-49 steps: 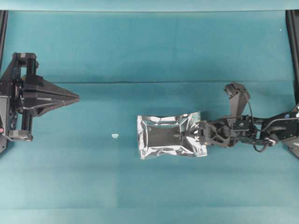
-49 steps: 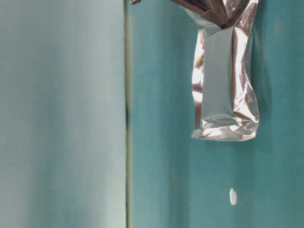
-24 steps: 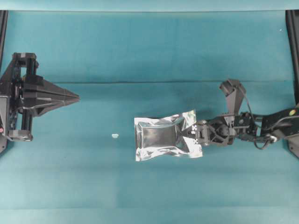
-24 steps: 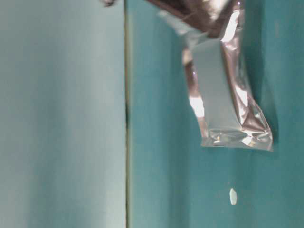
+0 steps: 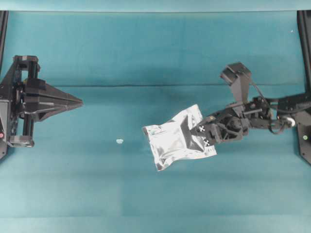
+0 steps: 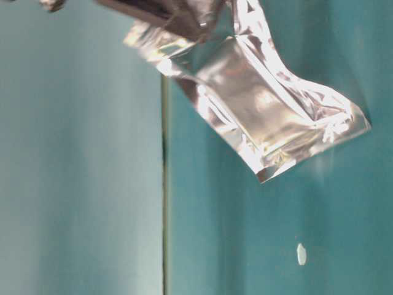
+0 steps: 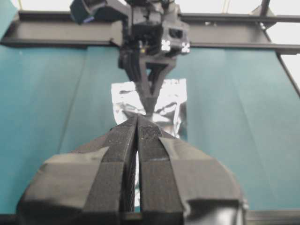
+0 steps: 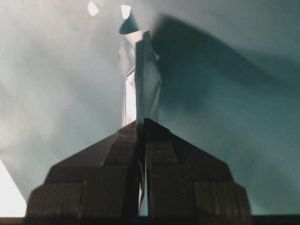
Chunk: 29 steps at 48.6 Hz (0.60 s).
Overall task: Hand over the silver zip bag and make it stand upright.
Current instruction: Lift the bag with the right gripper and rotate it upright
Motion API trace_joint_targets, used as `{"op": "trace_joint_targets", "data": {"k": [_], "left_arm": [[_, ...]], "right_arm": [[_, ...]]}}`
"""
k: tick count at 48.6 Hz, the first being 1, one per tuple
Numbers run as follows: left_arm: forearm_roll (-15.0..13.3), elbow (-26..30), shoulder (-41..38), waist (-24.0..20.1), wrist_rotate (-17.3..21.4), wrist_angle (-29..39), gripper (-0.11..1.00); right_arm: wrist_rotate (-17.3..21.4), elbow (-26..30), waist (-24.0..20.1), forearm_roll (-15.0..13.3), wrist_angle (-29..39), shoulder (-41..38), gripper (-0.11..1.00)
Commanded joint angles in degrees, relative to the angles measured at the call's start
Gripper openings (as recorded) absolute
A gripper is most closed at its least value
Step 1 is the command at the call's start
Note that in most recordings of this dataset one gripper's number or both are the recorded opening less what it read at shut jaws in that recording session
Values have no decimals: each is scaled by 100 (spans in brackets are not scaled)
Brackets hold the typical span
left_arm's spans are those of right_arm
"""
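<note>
- The silver zip bag (image 5: 177, 138) no longer lies square to the bench (image 5: 146, 53) as it did a second ago: it has swung to a slant, its free end now pointing down-left in the overhead view and its gripped end up-right.
- In the table-level view the bag (image 6: 258, 110) has gone from hanging almost straight to leaning hard across the picture, its broad crinkled face now turned to the camera.
- The right hand (image 5: 201, 136) has shifted a little up, and its wrist has rolled, so the arm now comes in at an angle rather than level.
- The right hand is clamped on the bag's end; from its own wrist camera the fingers (image 8: 173, 173) meet on the foil, with the bag (image 8: 138, 75) seen edge-on beyond them.
- The left hand (image 5: 80, 102) has not moved: it sits at the left edge, pointing toward the middle, well apart from the bag.
- Its fingers (image 7: 119, 154) are pressed together with nothing between them; past their tips its camera sees the bag (image 7: 171, 101) and the right arm beyond.
- The small white speck (image 5: 119, 141) lies where it was, on the bench between the left hand and the bag.
</note>
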<state>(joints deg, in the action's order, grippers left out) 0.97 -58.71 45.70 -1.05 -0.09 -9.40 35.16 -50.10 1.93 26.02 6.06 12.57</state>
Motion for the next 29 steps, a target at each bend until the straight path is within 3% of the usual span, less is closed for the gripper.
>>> {"op": "trace_joint_targets", "data": {"k": [1,20,29], "left_arm": [[9,70,35,0,18,-18,-1],[9,18,211,0,-9,-18,-1],[9,9,211,0,-18,-18,-1]], "right_arm": [[-211,325,88,-79,413,123,1],[-404,835,123,-439,1327,123,1],[-413,1239,123,-826,1995,132,1]]}}
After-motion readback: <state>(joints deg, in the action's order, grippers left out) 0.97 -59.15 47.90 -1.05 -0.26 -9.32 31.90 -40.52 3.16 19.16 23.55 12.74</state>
